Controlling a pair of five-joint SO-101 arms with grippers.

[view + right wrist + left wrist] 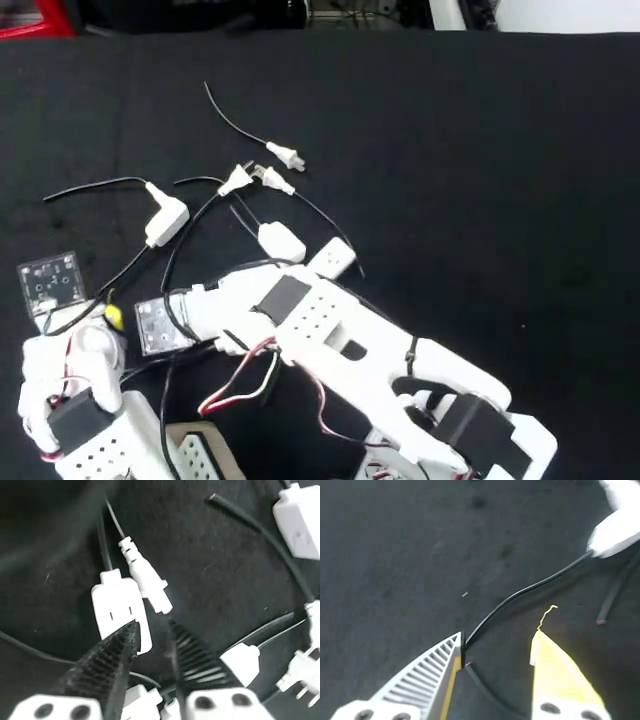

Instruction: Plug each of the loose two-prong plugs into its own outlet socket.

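The right pincer [152, 624] is held apart above the black cloth [210, 575], and nothing is clamped between its black fingers [107, 662]. A white socket [119, 611] with two slots is laid flat right at one fingertip, and its near edge is overlapped by that tip. Just beyond the gap a slim connector [145, 577] is laid aslant, close against the socket's side. Whether prongs are carried on it cannot be told. Out past the other finger a pronged plug [300, 680] is seen, and well beyond the tips a white block [299, 522] is seen.

The left pincer [498, 634] is likewise held apart, with one ribbed white finger [427, 667] and one yellow finger [555, 675]. A black cord [530, 587] is passed through the gap, hard by the white finger's tip, without being squeezed. It is led away ahead of the tips to an angled plug [617, 530]. A cut cord end [601, 617] is seen beyond the yellow finger.

From above, the angled plug is found ahead of the left pincer, with its cord trailed back toward the yellow finger. An oval housing [281, 240] and an oblong housing [335, 258] are found just ahead of the right arm [340, 340]. Farther out, loose plugs are spread on the cloth, apart from both housings. The twin plugs [236, 180] are set close together, and a far plug [286, 157] is placed just beyond them.
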